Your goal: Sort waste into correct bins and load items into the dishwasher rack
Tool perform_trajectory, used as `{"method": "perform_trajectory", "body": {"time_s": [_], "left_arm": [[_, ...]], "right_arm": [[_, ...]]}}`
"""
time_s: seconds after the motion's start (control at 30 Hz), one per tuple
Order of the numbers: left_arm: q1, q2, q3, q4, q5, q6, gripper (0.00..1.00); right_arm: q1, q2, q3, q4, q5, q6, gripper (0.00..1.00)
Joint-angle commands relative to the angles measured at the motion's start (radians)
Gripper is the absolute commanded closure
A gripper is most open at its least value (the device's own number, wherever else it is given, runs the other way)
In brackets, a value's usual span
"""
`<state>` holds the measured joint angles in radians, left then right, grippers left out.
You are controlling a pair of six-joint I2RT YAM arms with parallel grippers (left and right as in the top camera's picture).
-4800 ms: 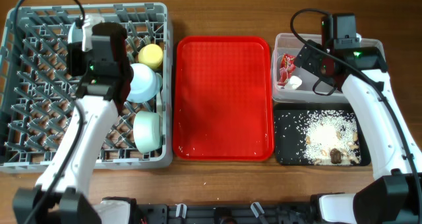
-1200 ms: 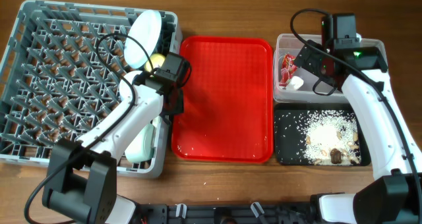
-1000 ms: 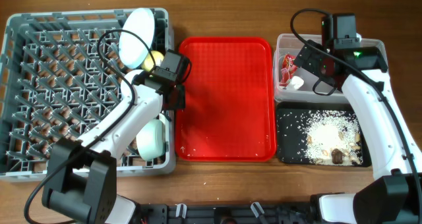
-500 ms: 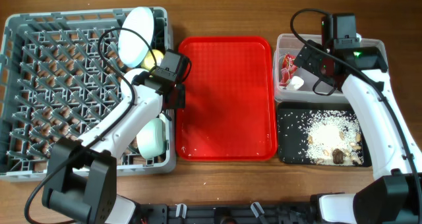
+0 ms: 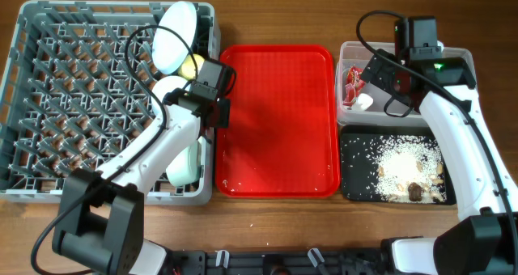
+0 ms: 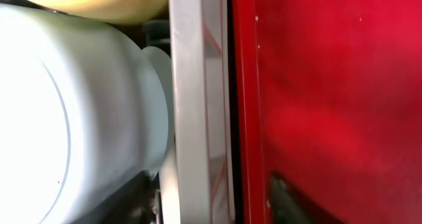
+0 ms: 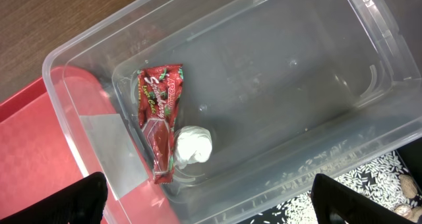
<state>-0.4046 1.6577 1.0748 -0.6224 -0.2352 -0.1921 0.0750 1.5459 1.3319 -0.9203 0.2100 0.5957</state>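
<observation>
Dishwasher rack (image 5: 73, 105) on the counter (image 5: 275, 16) carried the white plate (image 5: 176, 34) upright among its pegs, apparently slotted for washing. The left gripper (image 5: 215, 109) hovered at the rack's right wall (jaws opening). The right gripper (image 7: 214, 204), jaws spread and empty, hung over the clear tub (image 7: 283, 72) holding the red wrapper (image 7: 158, 112) and tissue wad (image 7: 192, 146).
</observation>
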Motion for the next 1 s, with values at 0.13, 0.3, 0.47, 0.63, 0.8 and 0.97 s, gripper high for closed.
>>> {"method": "perform_trajectory", "body": {"time_s": [0.13,0.3,0.47,0.63,0.8,0.97], "left_arm": [[0.082,-0.262,0.41,-0.245,0.031,-0.163,0.0],[0.246,-0.426,0.433,-0.252,0.175,-0.194,0.0],[0.256,-0.425,0.433,-0.259,0.175,-0.194,0.0],[0.256,-0.425,0.433,-0.259,0.175,-0.194,0.0],[0.256,-0.425,0.433,-0.259,0.175,-0.194,0.0],[0.256,-0.425,0.433,-0.259,0.175,-0.194,0.0]], "right_arm": [[-0.003,0.008,0.001,0.0,-0.001,-0.017,0.0],[-0.003,0.008,0.001,0.0,-0.001,-0.017,0.0],[-0.003,0.008,0.001,0.0,-0.001,-0.017,0.0],[-0.003,-0.001,0.001,0.0,-0.001,-0.017,0.0],[0.071,-0.287,0.001,0.0,-0.001,-0.017,0.0],[0.09,-0.732,0.001,-0.001,-0.001,-0.017,0.0]]}}
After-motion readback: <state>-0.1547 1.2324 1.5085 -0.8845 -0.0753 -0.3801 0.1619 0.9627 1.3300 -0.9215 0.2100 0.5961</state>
